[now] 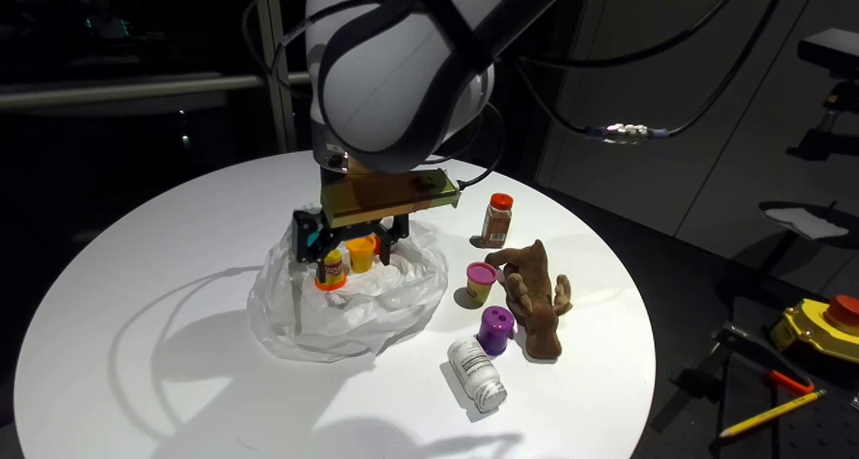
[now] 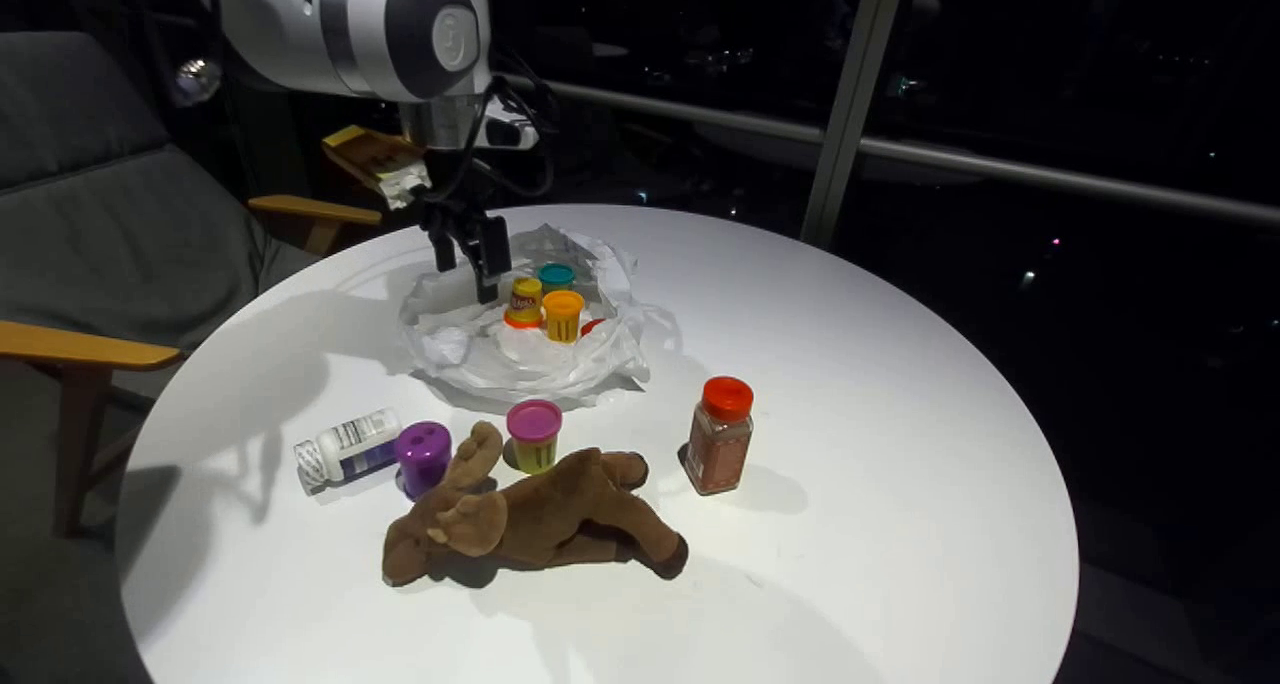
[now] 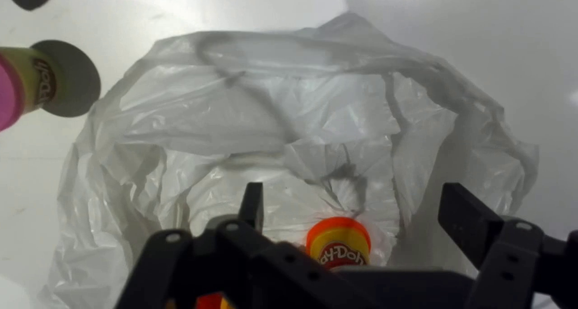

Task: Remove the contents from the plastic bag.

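The whitish plastic bag [image 1: 349,331] lies spread open on the round table. Inside it sit a yellow cup with an orange lid underneath [image 2: 525,304], an orange cup [image 2: 563,319], a teal cup [image 2: 556,276] and a red item [image 2: 592,327], mostly hidden by film. My gripper [image 3: 354,200] stands open above the bag, its fingers wide apart with nothing held. In the wrist view the yellow cup [image 3: 341,243] shows between and below the fingers, partly covered by the gripper body. Outside the bag lie a brown plush moose [image 2: 560,514], a pink-lidded cup [image 2: 535,436] and a purple shaker [image 1: 496,329].
A white bottle [image 1: 476,373] lies on its side near the purple shaker. A clear bottle with a red cap [image 2: 720,434] stands upright beside the moose. The white round tabletop [image 2: 860,524] carries everything. A grey armchair [image 2: 90,174] is close to the table's edge.
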Motion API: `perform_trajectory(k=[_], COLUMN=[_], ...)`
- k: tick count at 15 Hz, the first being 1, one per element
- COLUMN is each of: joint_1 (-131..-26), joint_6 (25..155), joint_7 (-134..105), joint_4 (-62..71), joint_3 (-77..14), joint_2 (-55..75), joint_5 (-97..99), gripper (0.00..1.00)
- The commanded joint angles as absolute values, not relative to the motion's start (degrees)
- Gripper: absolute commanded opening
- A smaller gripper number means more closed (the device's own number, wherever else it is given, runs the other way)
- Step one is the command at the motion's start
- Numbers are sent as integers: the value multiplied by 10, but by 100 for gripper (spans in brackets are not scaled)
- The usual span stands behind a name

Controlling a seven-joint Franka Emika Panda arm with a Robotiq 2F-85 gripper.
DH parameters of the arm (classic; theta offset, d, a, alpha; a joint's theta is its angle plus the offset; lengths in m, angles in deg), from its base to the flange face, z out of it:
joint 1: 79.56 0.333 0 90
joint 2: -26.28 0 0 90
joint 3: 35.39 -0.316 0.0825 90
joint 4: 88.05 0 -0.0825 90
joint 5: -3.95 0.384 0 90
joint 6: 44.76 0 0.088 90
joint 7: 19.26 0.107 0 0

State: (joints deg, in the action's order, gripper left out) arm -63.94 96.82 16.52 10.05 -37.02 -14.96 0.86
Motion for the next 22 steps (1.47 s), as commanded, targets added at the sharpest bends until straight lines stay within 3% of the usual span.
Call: perform_trajectory(k=[1, 16, 18, 20, 21, 22], joint_1=[-632, -653, -653, -651, -647, -645], joint_6=[929, 824, 815, 808, 805, 801], joint_7=[148, 144, 145, 147, 150, 152], joint_4=[-5, -222, -239, -254, -259, -264], joint_3=[-353, -345, -345, -344, -341, -339], joint_2=[-207, -341, -351, -360, -362, -362], joint_5=[16, 36, 40, 40, 37, 35], gripper=[100, 99, 90, 69, 68, 76])
